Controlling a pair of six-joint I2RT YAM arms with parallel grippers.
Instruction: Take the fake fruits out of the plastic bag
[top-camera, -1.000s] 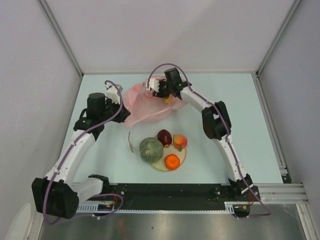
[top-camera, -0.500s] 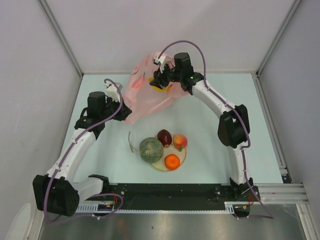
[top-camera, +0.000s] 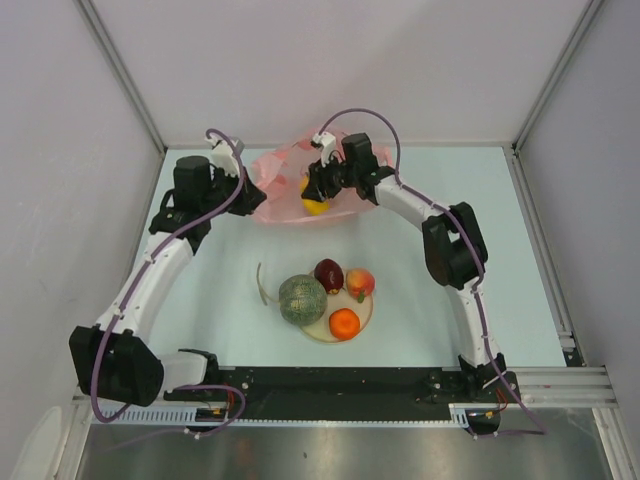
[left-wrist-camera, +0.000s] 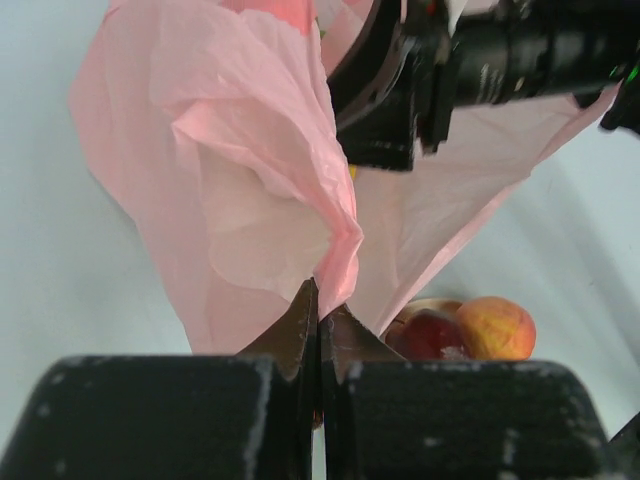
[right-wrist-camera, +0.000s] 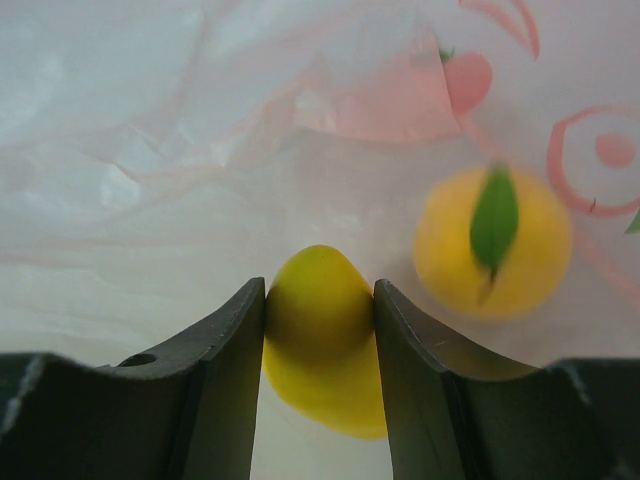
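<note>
The pink plastic bag (top-camera: 280, 190) lies bunched at the back of the table. My left gripper (top-camera: 246, 188) is shut on a fold of its film (left-wrist-camera: 322, 300). My right gripper (top-camera: 316, 190) is shut on a yellow oblong fruit (right-wrist-camera: 325, 380), which sits between the jaws (right-wrist-camera: 320, 288) and shows at the bag's front edge (top-camera: 313, 204). The bag's film (right-wrist-camera: 200, 150) fills the view behind it. On the cream plate (top-camera: 372, 308) sit the netted melon (top-camera: 302, 299), dark red apple (top-camera: 329, 274), peach-coloured fruit (top-camera: 360, 283) and orange (top-camera: 344, 323).
A thin pale curved strip (top-camera: 261, 285) lies left of the plate. Grey walls close the table on three sides. An orange-yellow round shape with a green leaf (right-wrist-camera: 493, 245) shows blurred on the bag film; print or fruit, I cannot tell.
The right gripper rose with the yellow fruit and the bag, then came partway back down. The left gripper moved toward the back, and the bag bunched up there.
</note>
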